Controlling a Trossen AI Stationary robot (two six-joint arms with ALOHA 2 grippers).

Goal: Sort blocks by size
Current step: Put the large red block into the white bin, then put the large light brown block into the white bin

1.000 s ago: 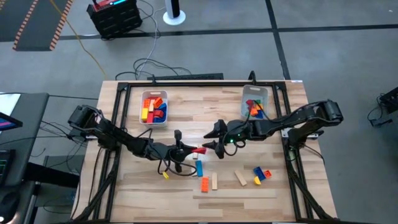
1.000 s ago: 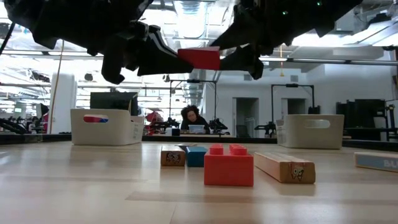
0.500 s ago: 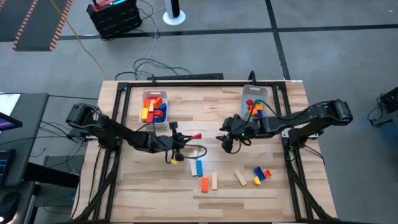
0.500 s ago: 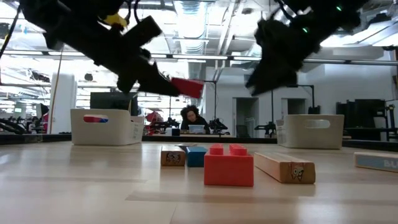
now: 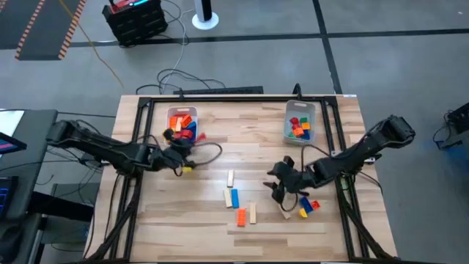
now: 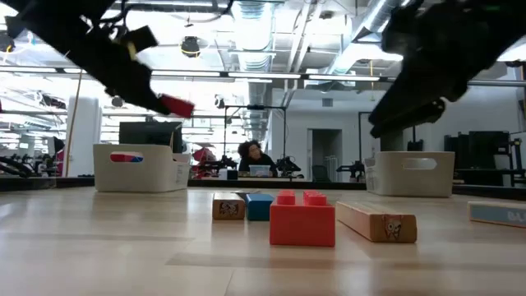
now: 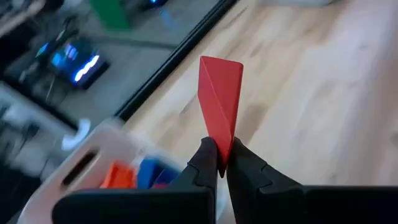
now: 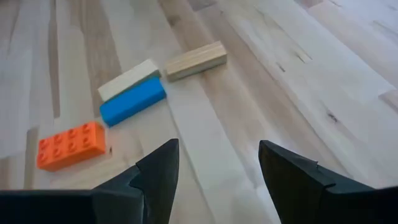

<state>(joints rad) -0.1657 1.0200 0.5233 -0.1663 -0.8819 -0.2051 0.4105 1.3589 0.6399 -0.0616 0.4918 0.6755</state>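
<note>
Overhead, table-level, two close wrist views.

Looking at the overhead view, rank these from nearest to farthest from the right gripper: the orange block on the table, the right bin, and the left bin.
1. orange block: beside the right gripper, toward the table's front.
2. right bin: at the back, on the gripper's own side of the table.
3. left bin: back left, across the table, by the left gripper.

Table: a pale wooden plank tabletop (image 5: pixel 220 213) in a black frame.
Bins: two whitish plastic rectangular bins (image 5: pixel 182 127) (image 5: pixel 300 121) are set at the far side.
Blocks: loose blue (image 5: pixel 234 197), orange (image 5: pixel 240 216) and tan (image 5: pixel 253 213) bricks are scattered near the front.
</note>
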